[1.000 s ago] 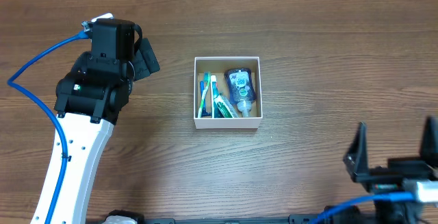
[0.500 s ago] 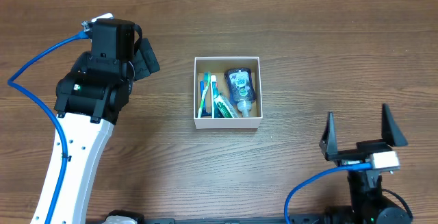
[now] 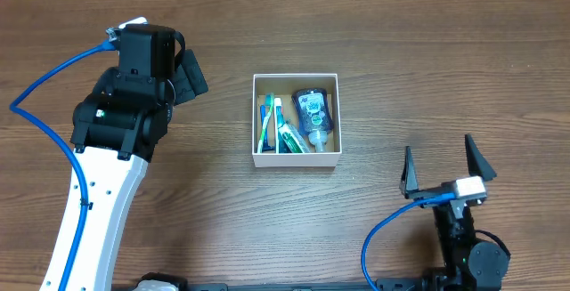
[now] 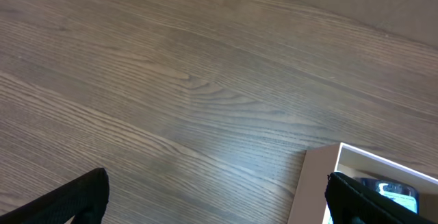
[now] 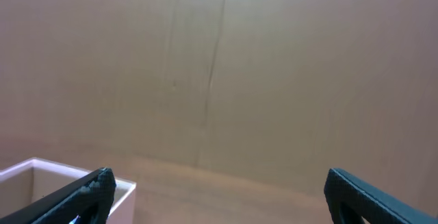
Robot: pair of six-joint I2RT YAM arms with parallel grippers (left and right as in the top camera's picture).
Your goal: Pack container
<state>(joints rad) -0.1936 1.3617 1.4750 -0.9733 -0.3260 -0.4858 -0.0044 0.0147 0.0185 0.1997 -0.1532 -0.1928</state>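
Container (image 3: pixel 294 159) sits mid-table, toiletries (image 3: pixel 313 113) inside. Judged light, with thin cardboard walls that buckle easily, so pinch one wall's rim gently. Left gripper (image 4: pixel 215 193) and right gripper (image 3: pixel 438 153) are both spread, empty.

Wood-grain table (image 3: pixel 401 51), the white-walled container (image 3: pixel 296 157) resting near its middle.

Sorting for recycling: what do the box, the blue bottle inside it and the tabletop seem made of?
The box looks like matte white cardboard: thin flat walls, sharp corners. The blue bottle seems to be translucent plastic, slightly glossy. The tabletop shows matte brown wood grain; whether it is solid wood or laminate, I cannot tell.
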